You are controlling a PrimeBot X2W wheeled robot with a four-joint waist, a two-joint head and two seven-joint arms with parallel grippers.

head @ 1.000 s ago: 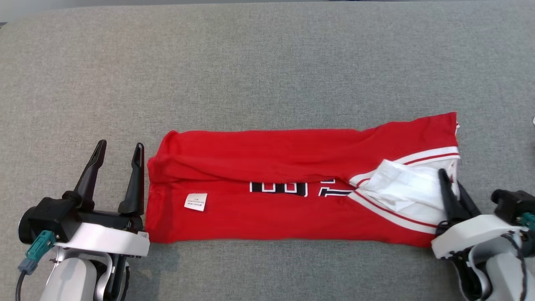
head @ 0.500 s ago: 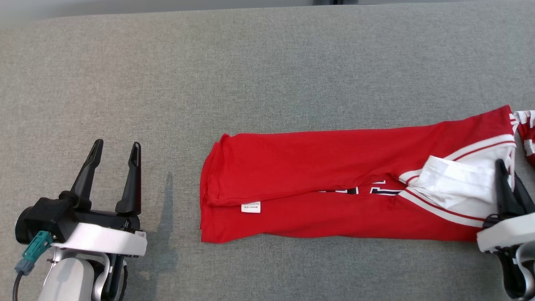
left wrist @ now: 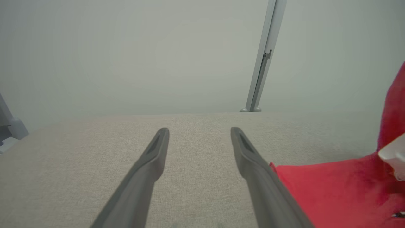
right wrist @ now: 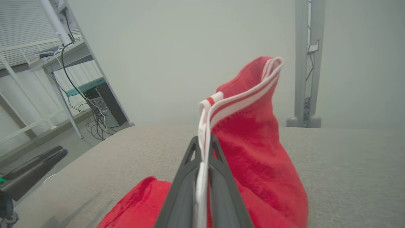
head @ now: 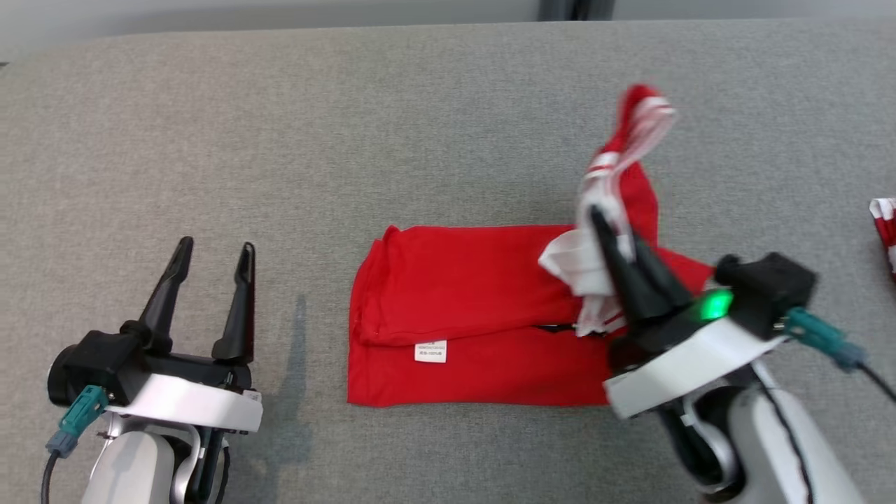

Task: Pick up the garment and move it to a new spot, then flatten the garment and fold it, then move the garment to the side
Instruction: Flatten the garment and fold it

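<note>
A grey woven surface [head: 448,105] spreads wide under everything, and a plain pale wall [left wrist: 126,47] rises behind it. A grey metal post [left wrist: 265,57] stands at the far edge of the surface, beyond the garment. In the right wrist view, a white shelving rack [right wrist: 47,57] with hanging cables stands on the floor off to the left of the garment.

The red garment [head: 476,301] with white striped trim lies on the surface. Most of it is folded flat, with a small white label [head: 431,351] on the near layer. The right gripper [head: 603,224] has its two dark fingers clamped together on the garment's white-trimmed right end. It holds that end up above the flat part, where the cloth stands and flops over.

The left gripper [head: 215,245] is to the left of the garment, apart from it. Its fingers are spread wide and hold nothing.

A piece of red and white striped cloth [head: 883,224] lies well to the right of the garment.
</note>
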